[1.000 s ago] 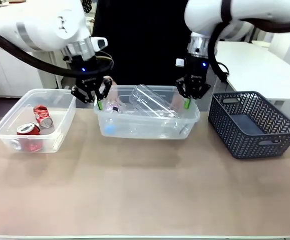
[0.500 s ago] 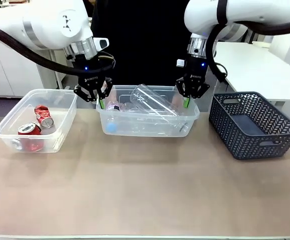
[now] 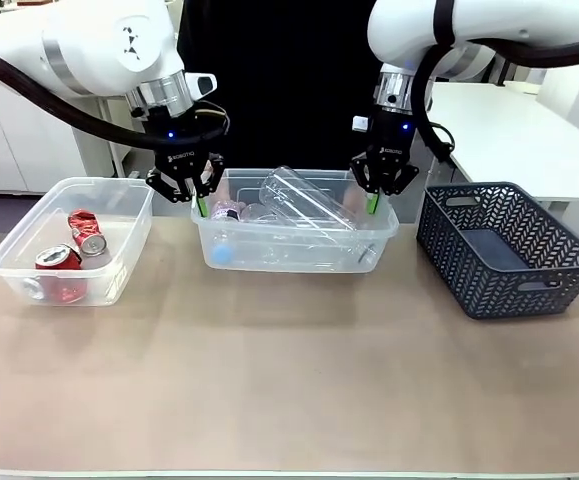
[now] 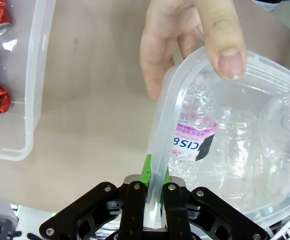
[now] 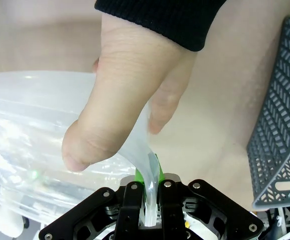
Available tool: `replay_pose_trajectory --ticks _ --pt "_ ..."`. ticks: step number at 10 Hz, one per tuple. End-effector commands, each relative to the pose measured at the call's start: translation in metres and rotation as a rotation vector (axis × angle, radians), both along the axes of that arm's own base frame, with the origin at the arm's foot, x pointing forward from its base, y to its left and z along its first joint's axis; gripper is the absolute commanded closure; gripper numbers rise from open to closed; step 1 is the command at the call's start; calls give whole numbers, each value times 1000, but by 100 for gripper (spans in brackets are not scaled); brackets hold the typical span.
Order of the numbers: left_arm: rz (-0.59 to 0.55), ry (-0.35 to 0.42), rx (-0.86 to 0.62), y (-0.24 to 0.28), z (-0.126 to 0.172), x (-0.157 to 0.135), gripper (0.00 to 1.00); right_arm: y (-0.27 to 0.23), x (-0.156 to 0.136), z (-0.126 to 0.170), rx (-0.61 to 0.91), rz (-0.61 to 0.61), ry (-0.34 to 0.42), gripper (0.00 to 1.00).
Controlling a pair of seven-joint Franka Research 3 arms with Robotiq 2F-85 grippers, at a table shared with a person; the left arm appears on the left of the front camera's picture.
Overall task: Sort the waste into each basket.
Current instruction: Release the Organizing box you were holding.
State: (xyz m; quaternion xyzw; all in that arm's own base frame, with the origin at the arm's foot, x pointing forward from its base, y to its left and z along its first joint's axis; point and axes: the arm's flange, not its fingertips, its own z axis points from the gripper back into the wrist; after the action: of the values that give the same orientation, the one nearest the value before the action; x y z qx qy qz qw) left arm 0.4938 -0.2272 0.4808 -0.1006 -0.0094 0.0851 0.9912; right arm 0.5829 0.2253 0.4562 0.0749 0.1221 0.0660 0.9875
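Both tools are clamped on the rim of the middle tub: the left tool on its left end, the right tool on its right end. A person's hand grips the rim by the left tool; another hand by the right. Clear bottles lie inside. Red cans sit in the left tub on the counter. The grey basket stands right.

The right gripper pinches the clear tub's rim between its green pads. A person's hand, black sleeve above, holds that rim too, thumb inside. A grey lattice basket stands near the table's edge.
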Motion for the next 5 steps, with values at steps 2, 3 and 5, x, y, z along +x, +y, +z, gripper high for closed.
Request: replay_pose_trajectory --ticks 2,3,5 --pt "5 -11 -2 1 -1 -5 95 0 0 0 0 0 0 95" --pt "0 0 0 0 0 0 70 -13 -12 12 63 -16 -70 80" --pt "-8 -23 -8 0 7 -3 12 -35 -37 36 143 -64 -220 24"
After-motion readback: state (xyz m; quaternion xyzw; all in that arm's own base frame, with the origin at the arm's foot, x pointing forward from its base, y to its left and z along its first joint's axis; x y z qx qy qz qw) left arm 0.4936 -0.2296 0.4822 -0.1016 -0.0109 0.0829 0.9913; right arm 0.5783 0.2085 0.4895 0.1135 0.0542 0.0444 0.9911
